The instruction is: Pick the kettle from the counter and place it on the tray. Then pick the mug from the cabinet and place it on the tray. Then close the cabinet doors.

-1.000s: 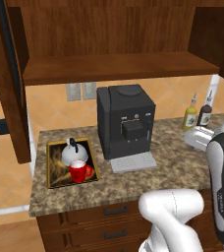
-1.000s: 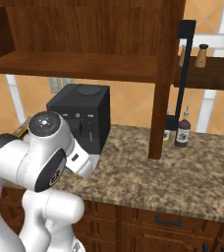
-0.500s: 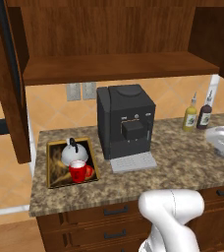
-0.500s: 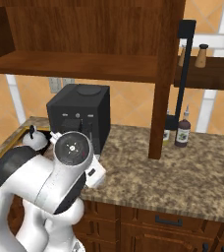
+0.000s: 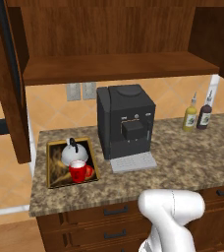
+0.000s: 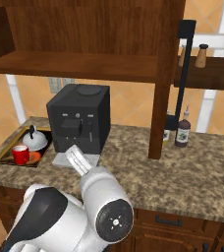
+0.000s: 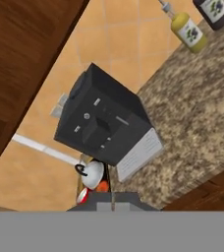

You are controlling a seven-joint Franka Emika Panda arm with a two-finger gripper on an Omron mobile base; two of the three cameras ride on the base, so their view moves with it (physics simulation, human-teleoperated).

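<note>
Red mug [image 5: 77,171] and silver kettle [image 5: 74,154] rest together on the gold-rimmed tray [image 5: 53,149], left of the black coffee machine [image 5: 126,120] on the granite counter [image 5: 197,157]. Gripper [image 7: 113,201] clenched, empty; cabinet doors [image 5: 7,78] open.

Legible text: none. Two bottles [image 5: 197,114] carry labels, too small and blurred to read. Coffee machine [image 5: 126,121] front shows no readable marking.

Colours beside the black coffee machine [image 5: 126,121]

Red mug [image 5: 77,171], silver-white kettle [image 5: 74,153], gold-rimmed tray [image 5: 49,167]; speckled brown-grey counter [image 5: 192,157]; dark brown cabinet [image 5: 109,34].
</note>
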